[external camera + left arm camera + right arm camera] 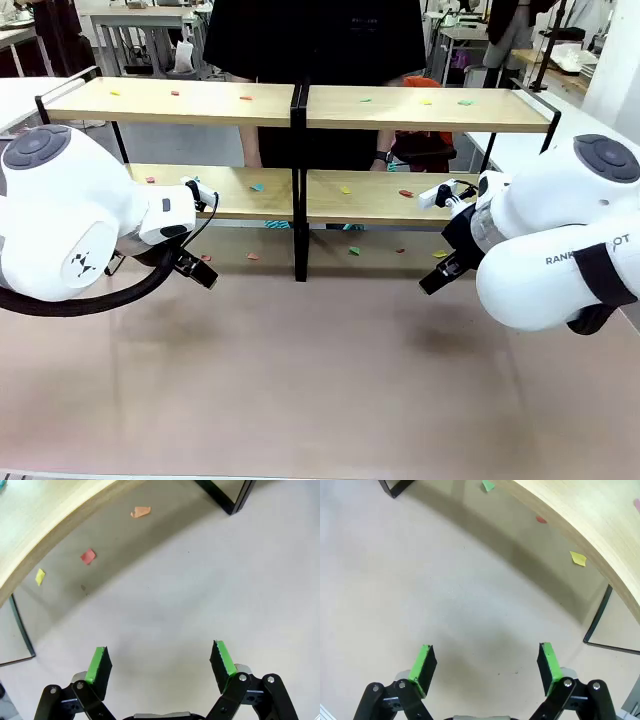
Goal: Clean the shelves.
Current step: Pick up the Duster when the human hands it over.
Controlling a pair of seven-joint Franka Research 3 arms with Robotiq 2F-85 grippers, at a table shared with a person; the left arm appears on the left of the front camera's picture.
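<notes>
Green-padded and black-framed, the left claw (160, 655) stands wide open with nothing between its fingers, over bare beige worktop (200, 590). In its wrist view three bits of paper lie on the worktop toward eleven o'clock: an orange scrap (140, 512), a red scrap (88, 556) and a yellow scrap (40, 576). All three sit in the shadow along the light-wood edge of the shelves (45, 510), which fills the ten-to-twelve o'clock corner.

The right claw (484, 657) is likewise spread wide and empty over the worktop. In its wrist view a green piece (488, 485) lies at twelve o'clock, a red fleck (541, 519) at one o'clock and a yellow piece (578, 558) at two o'clock. Each lies on the worktop close to the board edge, which runs from twelve to three o'clock.

In the front view the shelves stand across the far worktop at twelve o'clock. They are two two-tier racks joined at a black centre post. Small coloured bits (257, 186) are scattered over both tiers and on the worktop beneath. The left arm enters at nine o'clock, the right at three, and each claw sits low, just short of the lower tier. A person in black (320, 40) stands behind the shelves.
</notes>
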